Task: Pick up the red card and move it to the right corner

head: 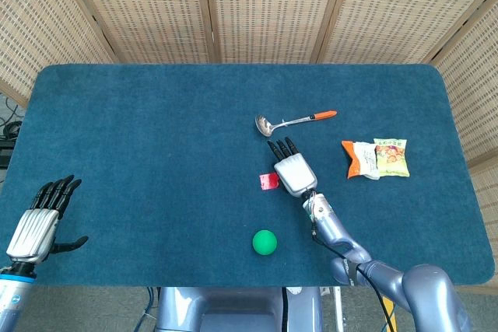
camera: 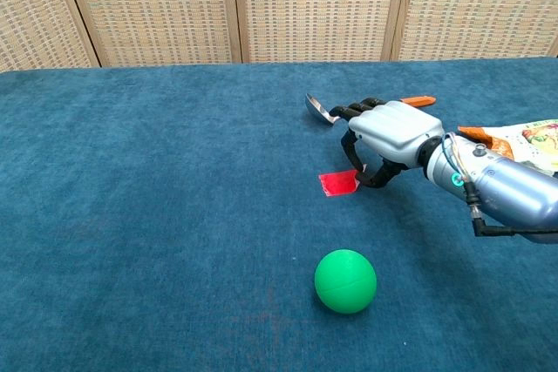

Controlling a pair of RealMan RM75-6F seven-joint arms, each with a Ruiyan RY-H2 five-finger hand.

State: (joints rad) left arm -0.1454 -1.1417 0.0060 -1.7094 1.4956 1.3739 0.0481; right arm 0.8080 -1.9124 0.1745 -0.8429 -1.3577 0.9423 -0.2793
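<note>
Woven cane screen panels (head: 257,5) are seen behind a worktop (head: 156,130) covered in dark blue cloth. Near the middle of the worktop, slightly to the right, the red card (head: 269,182) is found, and its right edge is pinched by the right robot hand (head: 292,170); in the chest view the card (camera: 338,183) is seen held between the thumb and a curled finger of that robot hand (camera: 388,135), with the card's left end resting on or just above the cloth. A green ball (head: 264,242) is placed nearer the front edge, apart from the card. A metal ladle with an orange handle (head: 294,121) is laid just beyond the fingertips of the right robot hand. Two snack packets (head: 377,159) are set side by side well to the right. At the front left corner, the left robot hand (head: 39,221) is held with its fingers spread and nothing in it.
</note>
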